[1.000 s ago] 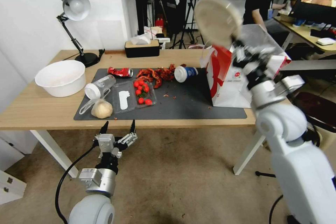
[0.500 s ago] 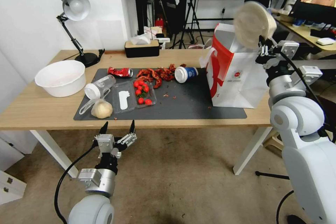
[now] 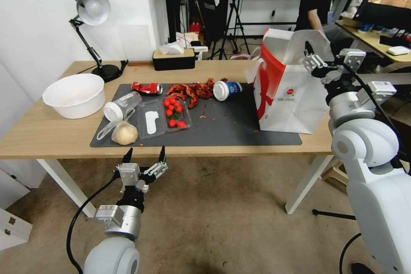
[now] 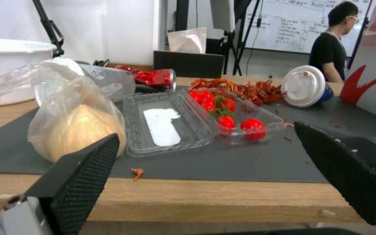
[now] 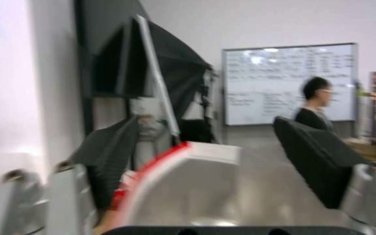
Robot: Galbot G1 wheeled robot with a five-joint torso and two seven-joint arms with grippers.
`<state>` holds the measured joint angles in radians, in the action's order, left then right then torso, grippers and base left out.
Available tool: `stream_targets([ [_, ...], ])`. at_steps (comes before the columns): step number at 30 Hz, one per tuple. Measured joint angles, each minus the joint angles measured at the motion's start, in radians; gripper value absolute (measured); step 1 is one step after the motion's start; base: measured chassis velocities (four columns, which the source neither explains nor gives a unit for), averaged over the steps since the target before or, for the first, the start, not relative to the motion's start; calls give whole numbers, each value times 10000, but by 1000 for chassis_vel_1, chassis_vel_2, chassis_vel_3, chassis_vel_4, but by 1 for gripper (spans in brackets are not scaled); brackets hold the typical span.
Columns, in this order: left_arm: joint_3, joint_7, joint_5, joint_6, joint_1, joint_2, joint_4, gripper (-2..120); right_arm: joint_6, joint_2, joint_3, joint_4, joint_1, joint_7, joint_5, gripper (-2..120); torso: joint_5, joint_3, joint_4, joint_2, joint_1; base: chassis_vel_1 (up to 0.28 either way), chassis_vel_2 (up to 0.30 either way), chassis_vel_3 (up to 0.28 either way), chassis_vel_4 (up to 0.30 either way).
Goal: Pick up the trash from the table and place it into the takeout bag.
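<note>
Right gripper point(image 3: 317, 65) hovers at the mouth of the takeout bag point(image 3: 291, 98), fingers spread and holding nothing; straight below it the right wrist view looks down into the silvery lining point(image 5: 223, 192). Left gripper point(image 3: 143, 162) hangs low, just short of the surface point(image 3: 47, 132) edge, fingers wide apart, nothing between them.

Just ahead of the left gripper sits the bagged lump point(image 4: 77, 125), soft and beige inside thin, slippery film. My call: pinch the lump itself through the plastic, not the loose film, or it slides out. A little farther beyond lies the clear cup point(image 3: 122, 106) on its side; it looks light and thin-walled, so take it across the middle of the body, gently, or it buckles. Farther still, the crushed can point(image 3: 147, 88) looks stiff, creased and light, and should bite well across its flattened waist. Off toward the takeout bag rests the blue-white cup point(image 3: 227, 90), tipped over with its lid facing the left gripper; likely paper, squashy, best held around the barrel rather than the lid. All four lie on the dark mat point(image 3: 231, 130), well apart from the right gripper.
</note>
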<state>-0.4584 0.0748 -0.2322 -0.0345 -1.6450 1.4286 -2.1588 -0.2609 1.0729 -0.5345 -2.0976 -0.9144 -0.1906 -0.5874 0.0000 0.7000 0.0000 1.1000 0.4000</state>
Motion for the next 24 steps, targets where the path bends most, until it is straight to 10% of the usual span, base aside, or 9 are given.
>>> stream_targets([
  [5, 3, 6, 5, 0, 40, 11, 52, 100, 496, -12, 67, -436, -506, 1034, -331, 99, -1, 0, 2, 0, 0, 0, 0, 0, 0],
  [24, -2, 106, -76, -40, 133, -164, 142, 100, 1622, 367, 39, -1442, -3797, 2535, 1087, 100, -1, -1, 0, 1, 0, 0, 0, 0, 0],
])
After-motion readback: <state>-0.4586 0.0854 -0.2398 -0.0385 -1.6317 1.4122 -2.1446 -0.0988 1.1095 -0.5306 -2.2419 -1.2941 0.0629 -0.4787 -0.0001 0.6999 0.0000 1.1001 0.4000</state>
